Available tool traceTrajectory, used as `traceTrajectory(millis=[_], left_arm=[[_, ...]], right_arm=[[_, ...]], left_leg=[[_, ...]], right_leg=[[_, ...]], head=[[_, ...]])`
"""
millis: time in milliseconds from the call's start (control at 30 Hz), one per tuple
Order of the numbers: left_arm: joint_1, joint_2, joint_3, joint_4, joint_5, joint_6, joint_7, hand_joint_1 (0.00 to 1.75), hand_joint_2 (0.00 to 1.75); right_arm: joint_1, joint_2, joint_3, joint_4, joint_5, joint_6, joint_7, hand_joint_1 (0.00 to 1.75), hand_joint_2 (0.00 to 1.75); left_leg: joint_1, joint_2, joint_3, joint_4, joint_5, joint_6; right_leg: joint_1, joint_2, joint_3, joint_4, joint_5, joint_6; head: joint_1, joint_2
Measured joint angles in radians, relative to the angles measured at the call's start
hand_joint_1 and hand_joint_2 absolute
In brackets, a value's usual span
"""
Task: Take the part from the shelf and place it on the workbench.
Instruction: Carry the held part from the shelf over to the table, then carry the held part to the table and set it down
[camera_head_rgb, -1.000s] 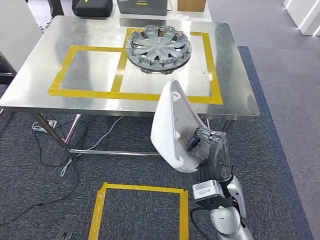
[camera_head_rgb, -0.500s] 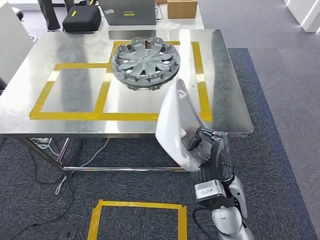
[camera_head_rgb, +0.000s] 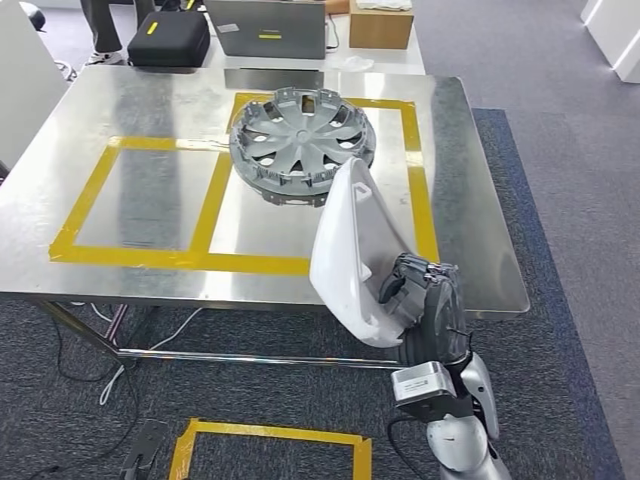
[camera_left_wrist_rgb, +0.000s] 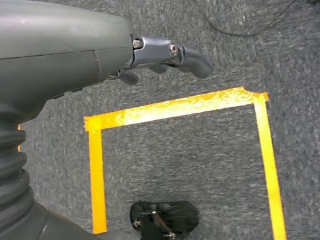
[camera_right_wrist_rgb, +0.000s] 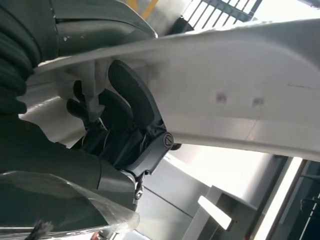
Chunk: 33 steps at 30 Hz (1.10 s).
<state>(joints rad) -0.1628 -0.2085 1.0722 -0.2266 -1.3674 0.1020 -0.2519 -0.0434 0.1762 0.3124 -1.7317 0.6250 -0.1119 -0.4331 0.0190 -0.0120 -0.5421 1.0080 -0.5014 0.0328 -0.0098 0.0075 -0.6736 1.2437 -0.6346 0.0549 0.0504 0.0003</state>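
Fingers of the right hand clasp the white part, upright, at the table near edge; left hand loose, holding nothing.

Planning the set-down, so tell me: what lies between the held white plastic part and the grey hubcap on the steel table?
In the head view, nothing: the white plastic part overlaps the grey hubcap.

No text, brand or number can be read anywhere. The grey plate on the right wrist carries small print too blurred to make out. Yellow marks sit on the black case and on the grey laptop behind the workbench (plain yellow strips, with no lettering legible on them).
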Motion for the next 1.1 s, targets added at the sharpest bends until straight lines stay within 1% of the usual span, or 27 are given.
traceTrajectory(millis=[67, 100, 133, 167, 200, 233, 300, 333, 367, 433, 467, 500, 533, 567, 600, 633, 667, 700, 767, 833, 900, 933, 967, 1000, 1033, 1067, 1100], left_arm=[[0.001, 0.000, 0.000, 0.000, 0.000, 0.000, 0.000, 0.00, 1.75], [0.001, 0.000, -0.001, 0.000, 0.000, 0.000, 0.001, 0.00, 1.75], [0.000, 0.000, -0.001, 0.000, 0.001, 0.001, 0.001, 0.00, 1.75], [-0.001, 0.000, -0.001, 0.000, 0.001, 0.001, 0.002, 0.00, 1.75], [-0.002, -0.001, -0.002, 0.000, 0.001, 0.001, 0.003, 0.00, 1.75], [-0.003, -0.002, -0.002, 0.000, 0.001, 0.002, 0.003, 0.00, 1.75], [-0.005, -0.002, -0.003, 0.000, 0.001, 0.003, 0.004, 0.00, 1.75], [-0.007, -0.002, -0.005, 0.000, 0.000, 0.003, 0.004, 0.00, 1.75], [-0.007, -0.002, -0.006, 0.000, 0.000, 0.003, 0.004, 0.00, 1.75], [-0.006, -0.002, -0.009, 0.000, -0.001, 0.003, 0.004, 0.00, 1.75], [-0.004, -0.001, -0.010, 0.000, -0.001, 0.003, 0.004, 0.00, 1.75], [-0.002, 0.000, -0.010, 0.000, -0.001, 0.003, 0.004, 0.00, 1.75], [-0.001, 0.001, -0.010, 0.000, -0.001, 0.003, 0.004, 0.00, 1.75], [-0.001, 0.002, -0.011, 0.000, -0.001, 0.003, 0.004, 0.00, 1.75], [-0.002, 0.002, -0.013, 0.000, -0.002, 0.003, 0.004, 0.00, 1.75], [-0.004, 0.002, -0.014, 0.000, -0.002, 0.003, 0.004, 0.00, 1.75], [-0.006, 0.002, -0.016, 0.000, -0.002, 0.003, 0.004, 0.00, 1.75], [-0.007, 0.001, -0.017, 0.000, -0.002, 0.004, 0.005, 0.00, 1.75], [-0.006, 0.000, -0.018, 0.000, -0.003, 0.004, 0.006, 0.00, 1.75], [-0.006, 0.000, -0.018, 0.000, -0.003, 0.004, 0.006, 0.00, 1.75], [-0.009, -0.001, -0.019, 0.000, -0.004, 0.005, 0.006, 0.00, 1.75], [-0.009, -0.002, -0.020, 0.000, -0.005, 0.004, 0.007, 0.00, 1.75], [-0.009, -0.003, -0.020, 0.000, -0.005, 0.004, 0.007, 0.00, 1.75], [-0.008, -0.004, -0.021, 0.000, -0.006, 0.004, 0.007, 0.00, 1.75], [-0.008, -0.004, -0.021, 0.000, -0.006, 0.004, 0.007, 0.00, 1.75], [-0.008, -0.004, -0.022, 0.000, -0.006, 0.004, 0.008, 0.00, 1.75], [-0.008, -0.005, -0.023, 0.000, -0.006, 0.004, 0.008, 0.00, 1.75]], right_arm=[[-0.001, 0.000, 0.003, 0.001, 0.009, -0.001, 0.002, 1.75, 1.75], [-0.001, 0.000, 0.004, 0.003, 0.011, -0.001, 0.003, 1.75, 1.75], [-0.002, 0.000, 0.006, 0.004, 0.013, -0.002, 0.004, 1.75, 1.75], [-0.001, -0.001, 0.008, 0.006, 0.014, -0.003, 0.005, 1.75, 1.75], [-0.001, -0.001, 0.009, 0.007, 0.015, -0.004, 0.006, 1.75, 1.75], [-0.001, 0.000, 0.011, 0.007, 0.016, -0.005, 0.006, 1.75, 1.75], [-0.002, 0.000, 0.015, 0.006, 0.018, -0.007, 0.006, 1.75, 1.75], [-0.003, 0.001, 0.016, 0.005, 0.018, -0.008, 0.005, 1.75, 1.75], [-0.004, 0.001, 0.017, 0.005, 0.019, -0.008, 0.005, 1.75, 1.75], [-0.003, 0.001, 0.018, 0.005, 0.020, -0.009, 0.005, 1.75, 1.75], [-0.003, 0.001, 0.019, 0.005, 0.021, -0.009, 0.005, 1.75, 1.75], [-0.003, 0.001, 0.020, 0.005, 0.021, -0.009, 0.005, 1.75, 1.75], [-0.003, 0.001, 0.022, 0.005, 0.022, -0.009, 0.005, 1.75, 1.75], [-0.003, 0.001, 0.024, 0.005, 0.022, -0.009, 0.005, 1.75, 1.75], [-0.003, 0.001, 0.025, 0.005, 0.022, -0.009, 0.005, 1.75, 1.75], [-0.003, 0.001, 0.026, 0.005, 0.022, -0.010, 0.005, 1.75, 1.75], [-0.003, 0.001, 0.027, 0.005, 0.022, -0.010, 0.005, 1.75, 1.75], [-0.003, 0.001, 0.028, 0.005, 0.022, -0.010, 0.006, 1.75, 1.75], [-0.006, 0.001, 0.030, 0.005, 0.022, -0.011, 0.006, 1.75, 1.75], [-0.009, 0.001, 0.033, 0.005, 0.023, -0.011, 0.006, 1.75, 1.75], [-0.009, 0.001, 0.033, 0.005, 0.023, -0.011, 0.006, 1.75, 1.75], [-0.009, 0.001, 0.033, 0.006, 0.023, -0.011, 0.007, 1.75, 1.75], [-0.009, 0.001, 0.033, 0.007, 0.023, -0.011, 0.007, 1.75, 1.75], [-0.009, 0.001, 0.033, 0.008, 0.024, -0.011, 0.008, 1.75, 1.75], [-0.009, 0.001, 0.034, 0.008, 0.024, -0.010, 0.008, 1.75, 1.75], [-0.010, 0.001, 0.035, 0.008, 0.025, -0.010, 0.008, 1.75, 1.75], [-0.012, 0.001, 0.037, 0.008, 0.025, -0.010, 0.008, 1.75, 1.75]], left_leg=[[0.008, -0.002, 0.027, 0.000, -0.023, -0.011], [0.011, -0.004, 0.037, -0.001, -0.032, -0.017], [0.012, -0.006, 0.041, -0.001, -0.040, -0.025], [0.013, -0.007, 0.041, -0.001, -0.044, -0.033], [0.013, -0.009, 0.042, -0.002, -0.046, -0.039], [0.014, -0.009, 0.042, -0.004, -0.048, -0.045], [0.015, -0.007, 0.035, 0.020, -0.057, -0.052], [0.015, -0.004, 0.015, 0.062, -0.071, -0.056], [0.015, -0.001, -0.017, 0.125, -0.094, -0.058], [0.014, 0.000, -0.097, 0.257, -0.140, -0.060], [0.013, 0.001, -0.124, 0.290, -0.144, -0.059], [0.010, 0.002, -0.134, 0.286, -0.126, -0.056], [0.006, 0.006, -0.126, 0.246, -0.088, -0.049], [0.000, 0.018, -0.106, 0.182, -0.037, -0.040], [-0.009, 0.040, -0.086, 0.122, -0.003, -0.031], [-0.016, 0.061, -0.071, 0.068, 0.018, -0.023], [-0.023, 0.077, -0.064, 0.037, 0.029, -0.018], [-0.027, 0.081, -0.064, 0.027, 0.026, -0.016], [-0.024, 0.061, -0.063, 0.017, 0.039, -0.011], [-0.016, 0.039, -0.063, 0.009, 0.046, -0.003], [-0.012, 0.017, -0.065, 0.007, 0.050, 0.002], [-0.012, 0.005, -0.066, 0.007, 0.051, 0.002], [-0.012, -0.006, -0.067, 0.008, 0.051, 0.002], [-0.011, -0.018, -0.067, 0.008, 0.051, 0.001], [-0.010, -0.031, -0.066, 0.009, 0.052, 0.000], [-0.009, -0.043, -0.065, 0.010, 0.052, -0.002], [-0.009, -0.055, -0.066, 0.010, 0.053, -0.006]], right_leg=[[-0.008, -0.003, 0.016, -0.117, 0.104, 0.008], [-0.009, 0.002, 0.026, -0.170, 0.146, 0.010], [-0.008, 0.007, 0.034, -0.205, 0.173, 0.005], [-0.006, 0.011, 0.036, -0.216, 0.181, -0.003], [-0.002, 0.013, 0.036, -0.214, 0.175, -0.016], [-0.001, 0.008, 0.042, -0.217, 0.177, -0.028], [-0.003, -0.005, 0.059, -0.228, 0.175, -0.043], [-0.005, -0.012, 0.069, -0.234, 0.173, -0.049], [-0.004, -0.019, 0.076, -0.238, 0.169, -0.055], [0.001, -0.032, 0.086, -0.240, 0.160, -0.066], [0.004, -0.037, 0.091, -0.240, 0.155, -0.069], [0.008, -0.042, 0.098, -0.240, 0.150, -0.071], [0.011, -0.048, 0.107, -0.240, 0.145, -0.072], [0.014, -0.055, 0.117, -0.240, 0.139, -0.072], [0.017, -0.063, 0.126, -0.240, 0.133, -0.070], [0.021, -0.071, 0.131, -0.238, 0.128, -0.067], [0.023, -0.080, 0.133, -0.238, 0.123, -0.063], [0.025, -0.091, 0.134, -0.237, 0.120, -0.058], [0.026, -0.103, 0.134, -0.236, 0.110, -0.047], [0.022, -0.068, 0.117, -0.193, 0.076, -0.035], [0.013, -0.021, 0.063, -0.074, 0.014, -0.023], [0.010, -0.013, 0.031, -0.007, -0.012, -0.019], [0.008, -0.011, 0.009, 0.036, -0.021, -0.016], [0.006, -0.010, 0.002, 0.043, -0.010, -0.014], [0.004, -0.007, 0.016, 0.008, 0.021, -0.013], [0.001, 0.002, 0.045, -0.059, 0.063, -0.013], [-0.002, 0.022, 0.077, -0.129, 0.093, -0.014]], head=[[0.001, 0.000], [0.000, 0.000], [0.001, 0.000], [-0.001, 0.000], [-0.002, 0.000], [-0.004, 0.000], [-0.008, 0.000], [-0.011, 0.000], [-0.013, 0.000], [-0.016, 0.000], [-0.016, 0.000], [-0.017, 0.000], [-0.017, 0.000], [-0.017, 0.000], [-0.016, 0.000], [-0.017, 0.000], [-0.018, 0.000], [-0.018, 0.000], [-0.018, 0.000], [-0.016, 0.000], [-0.012, 0.000], [-0.011, 0.000], [-0.011, 0.000], [-0.011, 0.000], [-0.011, 0.000], [-0.011, 0.000], [-0.011, 0.000]])
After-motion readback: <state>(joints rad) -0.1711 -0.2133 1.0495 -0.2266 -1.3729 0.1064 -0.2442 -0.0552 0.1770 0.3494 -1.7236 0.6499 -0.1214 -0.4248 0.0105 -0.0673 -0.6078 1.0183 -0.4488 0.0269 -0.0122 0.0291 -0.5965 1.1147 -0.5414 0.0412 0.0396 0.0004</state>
